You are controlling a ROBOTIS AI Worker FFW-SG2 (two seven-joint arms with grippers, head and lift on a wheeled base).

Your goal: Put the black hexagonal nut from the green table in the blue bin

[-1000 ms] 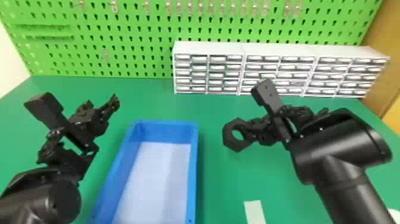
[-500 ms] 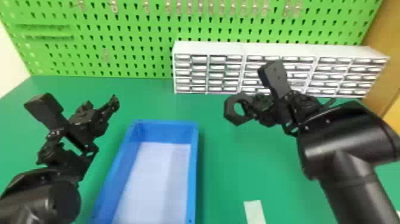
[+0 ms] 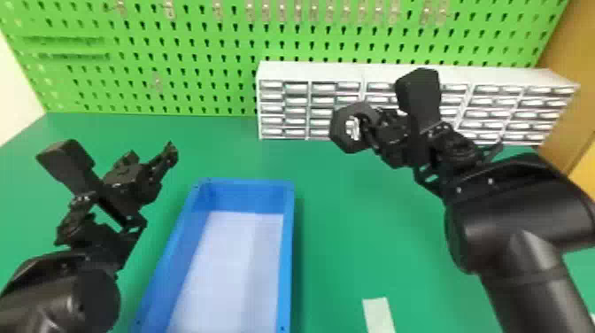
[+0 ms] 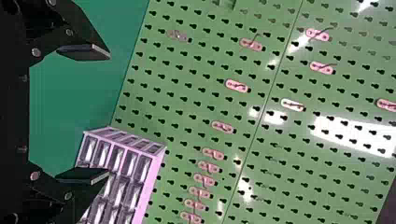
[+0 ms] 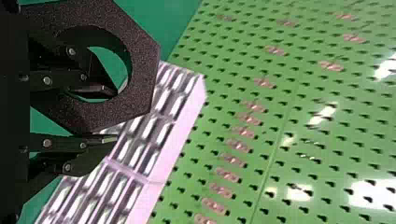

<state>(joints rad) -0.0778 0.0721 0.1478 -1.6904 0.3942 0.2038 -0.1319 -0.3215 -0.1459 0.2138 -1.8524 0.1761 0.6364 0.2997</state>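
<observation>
The black hexagonal nut [image 3: 339,128] is hanging before the white drawer units [image 3: 310,70], and you are pinching its ring with the right gripper [image 3: 368,127], one finger passing through its hole. The blue bin [image 3: 248,197] is sitting on the green table [image 3: 354,239]; your left gripper [image 3: 150,159] is hovering near it, fingers parted.

The left arm [image 3: 48,305] is over the left side of the bench [image 3: 336,230], jaws spread; the right arm [image 3: 522,212] points toward its far edge, jaws clamped.

Blue bin [image 3: 287,261] and white strip [image 3: 378,314] cut off by head view's bottom edge, drawers [image 3: 283,109] partly hidden behind hexagonal nut [image 3: 339,133]
</observation>
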